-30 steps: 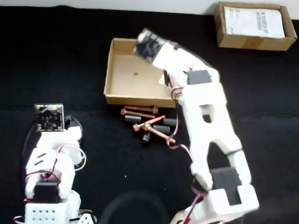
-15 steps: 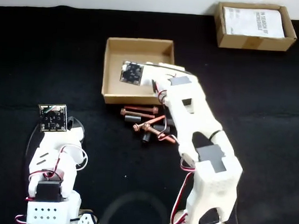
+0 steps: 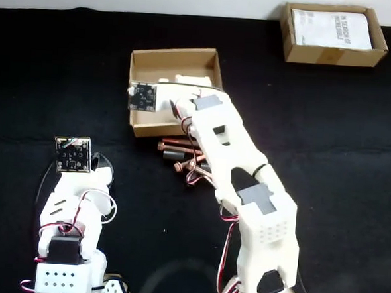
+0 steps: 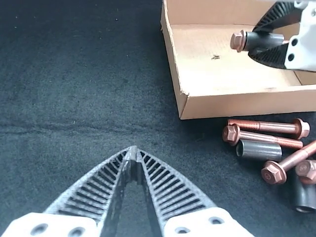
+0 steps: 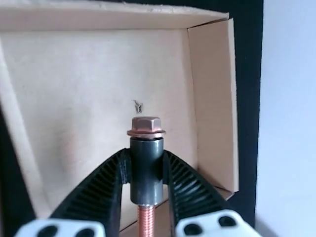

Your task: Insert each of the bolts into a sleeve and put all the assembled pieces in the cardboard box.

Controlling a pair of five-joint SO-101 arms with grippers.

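Note:
An open cardboard box (image 3: 142, 58) lies at the table's middle back. My right gripper (image 5: 146, 159) hangs over the box floor, shut on a dark sleeve (image 5: 146, 168) with a copper bolt (image 5: 146, 126) through it; the left wrist view shows this assembled piece (image 4: 247, 41) held above the box (image 4: 217, 79). Just in front of the box lies a pile of loose copper bolts (image 3: 181, 144) and dark sleeves (image 3: 173, 156), also seen as bolts (image 4: 266, 126) and a sleeve (image 4: 258, 148). My left gripper (image 4: 132, 153) is shut and empty over bare cloth, left of the pile.
A second cardboard box (image 3: 334, 35) holding a white sheet stands at the back right. The right arm (image 3: 234, 162) stretches over the pile's right side. Black cloth covers the table, with free room left and right.
The right arm has swung left and lowered over the box with the assembled piece. The box has shifted a little to the left. The left arm has hardly moved.

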